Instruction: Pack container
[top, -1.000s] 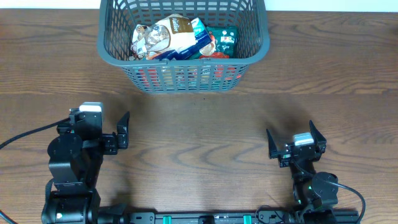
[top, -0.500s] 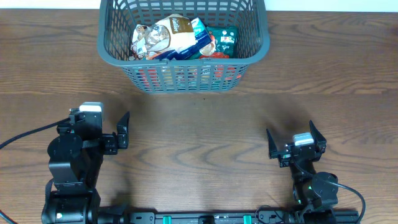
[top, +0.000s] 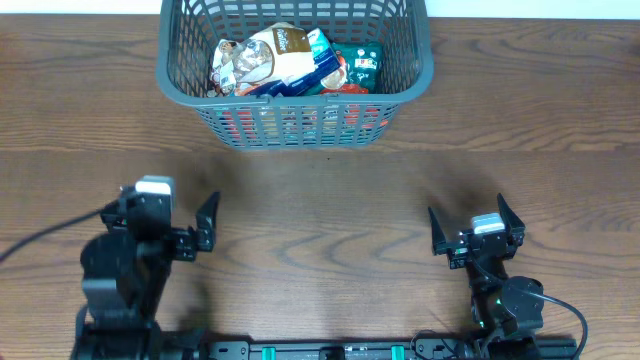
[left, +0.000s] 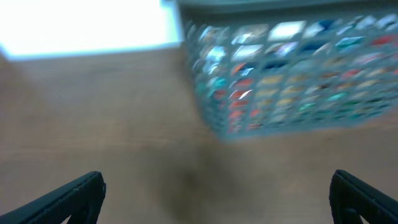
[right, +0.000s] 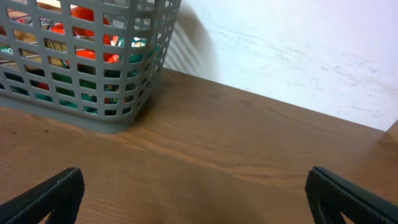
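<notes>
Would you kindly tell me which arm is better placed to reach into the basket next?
Left, by a little, I think. Both are open and empty; the left gripper sits in line with the left end of the basket, while the right gripper lies out past its right end.

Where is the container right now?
In the overhead view, the container sits at the far edge of the table, slightly left of centre, with grocery packets inside it.

Setting: robot test bench in a lab-type room. Evidence: wood-grain table; left arm and right arm on a mounting rail at its near edge; black cable trailing off; plain white wall behind.
</notes>
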